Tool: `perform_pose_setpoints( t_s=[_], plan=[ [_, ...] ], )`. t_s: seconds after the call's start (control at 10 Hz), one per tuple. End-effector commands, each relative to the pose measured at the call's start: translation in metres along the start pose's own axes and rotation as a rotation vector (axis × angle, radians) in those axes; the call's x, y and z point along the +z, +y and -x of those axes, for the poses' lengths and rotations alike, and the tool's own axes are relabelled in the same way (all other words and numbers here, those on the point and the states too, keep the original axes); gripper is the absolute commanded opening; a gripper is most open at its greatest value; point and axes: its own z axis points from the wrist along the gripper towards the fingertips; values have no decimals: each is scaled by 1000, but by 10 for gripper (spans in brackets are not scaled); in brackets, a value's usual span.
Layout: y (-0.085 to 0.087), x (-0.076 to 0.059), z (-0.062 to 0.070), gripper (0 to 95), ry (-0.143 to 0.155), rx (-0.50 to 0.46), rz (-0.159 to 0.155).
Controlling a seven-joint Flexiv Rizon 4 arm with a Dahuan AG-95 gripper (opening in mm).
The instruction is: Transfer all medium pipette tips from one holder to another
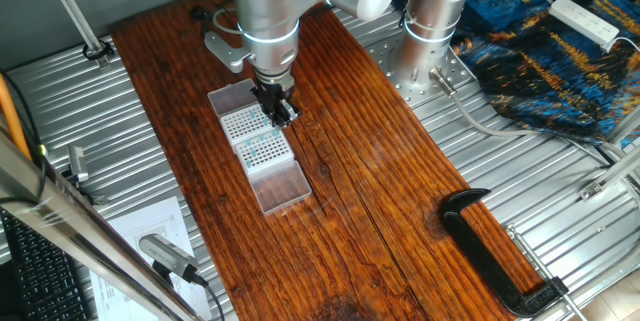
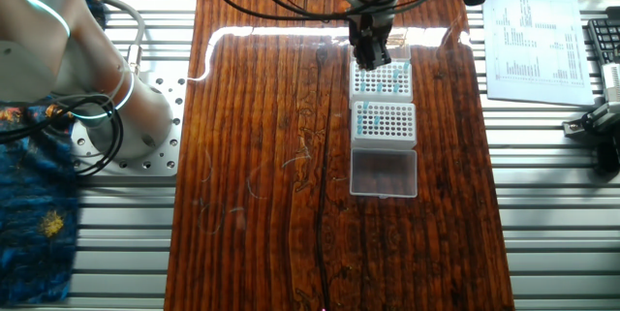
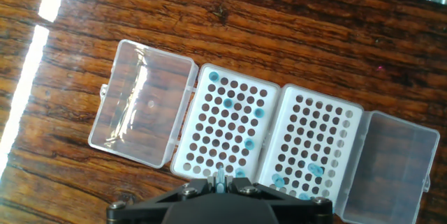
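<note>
Two white perforated holders lie side by side on the wooden table (image 1: 380, 181), each with a clear lid folded open at its outer side. One medium pipette tip (image 3: 221, 181) sits at the gripper (image 3: 221, 184), at 6 o'clock in the hand view, apparently clamped between the closed jaws, over the left holder (image 3: 227, 130). Left holder: a few teal-topped tips scattered among its holes, at 12, 3 and 6 o'clock. Right holder (image 3: 314, 147): a few tips near its 6 o'clock edge, some seemingly lying tilted.
</note>
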Motion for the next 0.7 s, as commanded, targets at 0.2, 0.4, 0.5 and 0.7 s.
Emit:
perform_pose_setpoints(
  t_s=[0.2, 0.4, 0.5, 0.7],
  plan=[
    [0, 0, 0, 0, -1, 1, 1],
    [0, 0, 1, 0, -1, 6, 2],
    [0, 0, 2, 0, -1, 4, 2],
    [1, -1, 2, 0, -2, -4, 14]
  ],
)
